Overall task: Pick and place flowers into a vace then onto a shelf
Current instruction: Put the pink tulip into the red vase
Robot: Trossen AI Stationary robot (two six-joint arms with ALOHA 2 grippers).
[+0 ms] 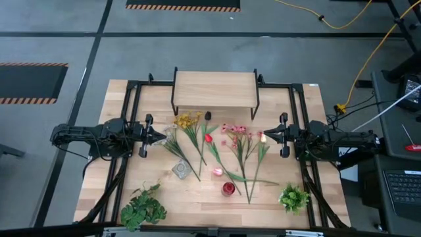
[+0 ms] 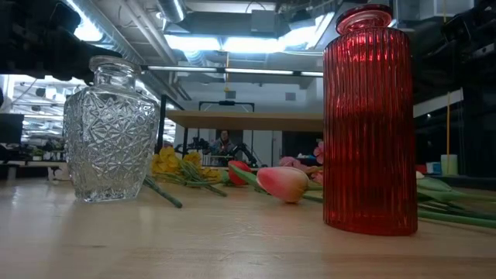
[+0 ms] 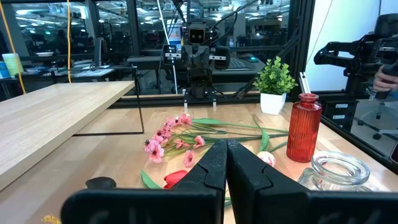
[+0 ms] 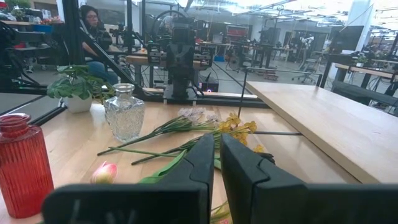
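Nothing picked yet, by the look of it. Flowers (image 1: 220,155) lying loose on the surface (image 1: 309,112), fanned out betw. the two arms, just in front of the shelf (image 1: 215,89); yellow bunch nearest the shelf's left leg, pink sprays towards its right. Red vase (image 1: 228,188) & clear glass vase (image 1: 182,170) standing upright, farther from the shelf than most blooms, stems running alongside and past them; a pink tulip head (image 2: 283,184) beside the red vase. Both vases empty, shelf top bare.

Left claw (image 1: 162,137) clenched on nothing, hovering at the flowers' left edge, well short of the shelf. Right claw (image 1: 264,137) nearly shut, also holding nothing, at the flowers' right edge.

Step in hand, as judged: first grab of a stem. To do well: open fully before descending; pick an outer stem lying apart from others, e.g. near the yellow bunch, to avoid dragging neighbours. Grip mid-stem, not the blossom. Lift clear, tip stem-end down, lower straight into a vase neck — narrow, so go slow. Risk: knocking the vase over.
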